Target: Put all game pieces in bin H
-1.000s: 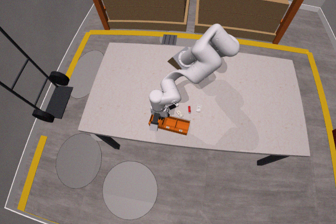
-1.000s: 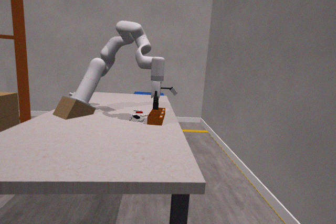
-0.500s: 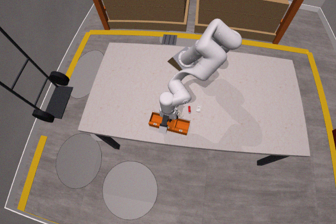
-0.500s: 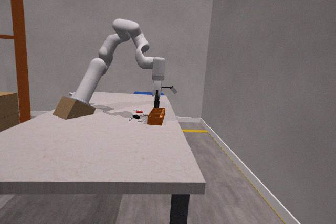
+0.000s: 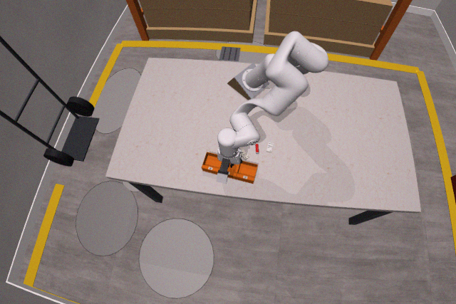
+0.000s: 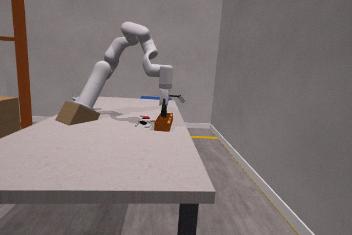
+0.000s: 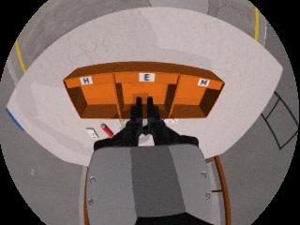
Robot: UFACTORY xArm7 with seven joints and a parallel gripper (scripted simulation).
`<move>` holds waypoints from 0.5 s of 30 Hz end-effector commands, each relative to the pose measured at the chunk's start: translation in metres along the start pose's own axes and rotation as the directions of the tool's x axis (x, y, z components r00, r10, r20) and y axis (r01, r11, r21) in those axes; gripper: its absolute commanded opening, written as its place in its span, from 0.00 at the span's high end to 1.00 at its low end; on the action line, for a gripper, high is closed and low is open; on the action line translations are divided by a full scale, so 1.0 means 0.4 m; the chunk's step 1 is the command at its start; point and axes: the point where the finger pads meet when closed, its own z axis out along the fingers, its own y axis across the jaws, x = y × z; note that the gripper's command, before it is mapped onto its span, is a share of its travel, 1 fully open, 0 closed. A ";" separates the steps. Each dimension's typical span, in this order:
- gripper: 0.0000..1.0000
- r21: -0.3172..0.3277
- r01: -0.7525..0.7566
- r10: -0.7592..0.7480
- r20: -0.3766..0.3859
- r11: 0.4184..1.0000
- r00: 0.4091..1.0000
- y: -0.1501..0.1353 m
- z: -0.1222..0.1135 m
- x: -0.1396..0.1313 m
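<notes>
Gripper (image 7: 144, 101) shut, three bins (image 7: 100, 97)

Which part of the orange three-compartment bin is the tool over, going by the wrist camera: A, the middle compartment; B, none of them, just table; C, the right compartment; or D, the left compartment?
A: in the wrist view the shut tool points at the middle compartment of the orange bin, with one compartment showing on either side of it.

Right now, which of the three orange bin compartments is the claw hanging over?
The middle orange compartment, labelled E; the claw points into it, with labelled compartments on either side.
</notes>
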 end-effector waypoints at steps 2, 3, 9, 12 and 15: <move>0.93 0.000 0.000 0.000 -0.006 1.000 1.000 0.002 0.028 0.006; 0.93 0.000 0.000 0.000 -0.006 1.000 1.000 0.002 0.035 0.006; 0.93 0.000 0.000 0.000 -0.006 1.000 1.000 0.002 0.075 0.006; 0.93 0.000 0.000 0.000 -0.006 1.000 1.000 0.002 0.077 0.006; 0.93 0.000 0.000 0.000 -0.006 1.000 1.000 0.002 0.077 0.006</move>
